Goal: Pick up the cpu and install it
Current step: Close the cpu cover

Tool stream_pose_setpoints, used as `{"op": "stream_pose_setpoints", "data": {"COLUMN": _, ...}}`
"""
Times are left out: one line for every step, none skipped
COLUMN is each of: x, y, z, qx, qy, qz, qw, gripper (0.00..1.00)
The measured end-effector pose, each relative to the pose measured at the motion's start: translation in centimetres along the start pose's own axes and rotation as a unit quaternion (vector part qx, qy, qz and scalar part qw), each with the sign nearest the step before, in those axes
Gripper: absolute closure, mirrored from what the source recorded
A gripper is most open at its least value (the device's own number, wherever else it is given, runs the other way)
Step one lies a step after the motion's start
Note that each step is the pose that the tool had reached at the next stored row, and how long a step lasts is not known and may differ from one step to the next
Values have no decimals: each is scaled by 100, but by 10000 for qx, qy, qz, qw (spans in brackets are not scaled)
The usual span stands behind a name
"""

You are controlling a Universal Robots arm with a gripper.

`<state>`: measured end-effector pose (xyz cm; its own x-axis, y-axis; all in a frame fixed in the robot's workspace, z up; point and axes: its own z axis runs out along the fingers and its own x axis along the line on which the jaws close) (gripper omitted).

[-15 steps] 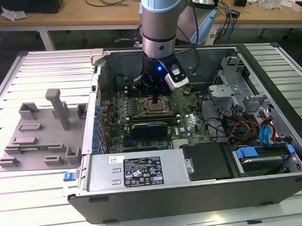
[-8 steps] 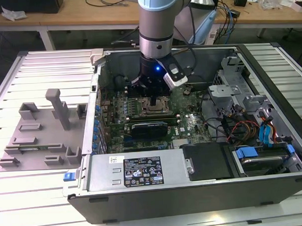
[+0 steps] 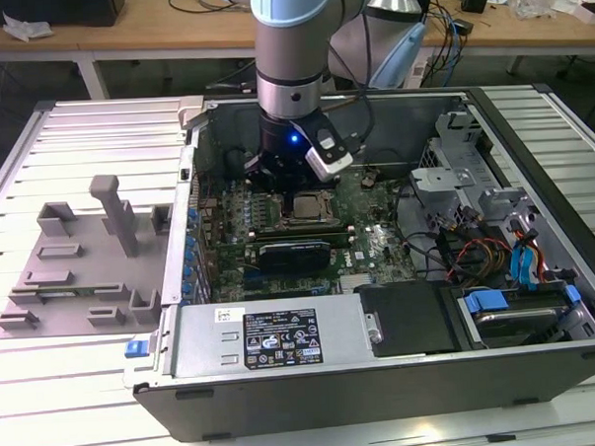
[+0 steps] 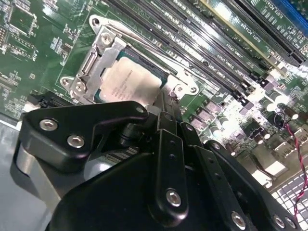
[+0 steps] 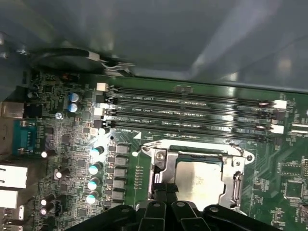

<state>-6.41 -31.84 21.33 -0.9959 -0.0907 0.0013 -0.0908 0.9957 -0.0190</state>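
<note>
On the exterior view's left, at nine o'clock from the computer case [image 3: 384, 387], a grey plastic fixture [image 3: 83, 277] with upright blocks lies on the slatted bench [image 3: 48, 392]. The case lies open on its side in the middle of the bench, with its green circuit board [image 3: 378, 249] facing up. At six o'clock inside the case sits a metal box [image 3: 283, 337] with a label.

The robot arm [image 3: 290, 46] comes down from twelve o'clock into the case. The claw [image 3: 294, 195] hangs just above the middle of the board. In both wrist views its black fingers [image 4: 168, 125] are drawn together with nothing between them. Their tips are at one edge of the cpu [image 4: 127, 82], and I cannot tell whether they touch it.

The cpu lies flat in the socket [image 5: 161, 159], silver top up, with the socket's metal frame around it. Long dark memory slots [image 5: 192, 110] run just beside the socket.

At three o'clock from the claw, at the case's far end, stand metal drive cages [image 3: 454, 191] with blue tabs [image 3: 521, 263] and loose cables [image 3: 467, 250].
</note>
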Motion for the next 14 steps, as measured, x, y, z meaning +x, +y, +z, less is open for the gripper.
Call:
{"op": "stream_pose_setpoints", "data": {"x": 7, "y": 1, "z": 3, "qx": 0, "qy": -2, "qz": -12, "qw": 10000, "gripper": 89}}
{"op": "stream_pose_setpoints", "data": {"x": 17, "y": 3, "z": 16, "qx": 0, "qy": -3, "qz": -25, "qw": 10000, "gripper": 89}}
{"op": "stream_pose_setpoints", "data": {"x": 24, "y": 4, "z": 26, "qx": 0, "qy": -3, "qz": -29, "qw": 10000, "gripper": 89}}
{"op": "stream_pose_setpoints", "data": {"x": 28, "y": 4, "z": 34, "qx": 0, "qy": -2, "qz": -31, "qw": 10000, "gripper": 89}}
{"op": "stream_pose_setpoints", "data": {"x": 32, "y": 4, "z": 50, "qx": 0, "qy": -2, "qz": -37, "qw": 10000, "gripper": 89}}
{"op": "stream_pose_setpoints", "data": {"x": 32, "y": 4, "z": 57, "qx": 1, "qy": -2, "qz": -38, "qw": 10000, "gripper": 89}}
{"op": "stream_pose_setpoints", "data": {"x": 32, "y": 5, "z": 58, "qx": 1, "qy": -2, "qz": -37, "qw": 10000, "gripper": 89}}
{"op": "stream_pose_setpoints", "data": {"x": 31, "y": 5, "z": 63, "qx": -1, "qy": -4, "qz": -37, "qw": 10000, "gripper": 89}}
{"op": "stream_pose_setpoints", "data": {"x": 32, "y": 5, "z": 70, "qx": -1, "qy": -3, "qz": -37, "qw": 10000, "gripper": 89}}
{"op": "stream_pose_setpoints", "data": {"x": 33, "y": 5, "z": 74, "qx": 1, "qy": -2, "qz": -37, "qw": 10000, "gripper": 89}}
{"op": "stream_pose_setpoints", "data": {"x": 33, "y": 5, "z": 75, "qx": 1, "qy": -1, "qz": -37, "qw": 10000, "gripper": 89}}
{"op": "stream_pose_setpoints", "data": {"x": 32, "y": 5, "z": 78, "qx": 0, "qy": -2, "qz": -37, "qw": 10000, "gripper": 89}}
{"op": "stream_pose_setpoints", "data": {"x": 33, "y": 5, "z": 85, "qx": 1, "qy": -2, "qz": -38, "qw": 10000, "gripper": 89}}
{"op": "stream_pose_setpoints", "data": {"x": 33, "y": 5, "z": 87, "qx": 2, "qy": -1, "qz": -37, "qw": 10000, "gripper": 89}}
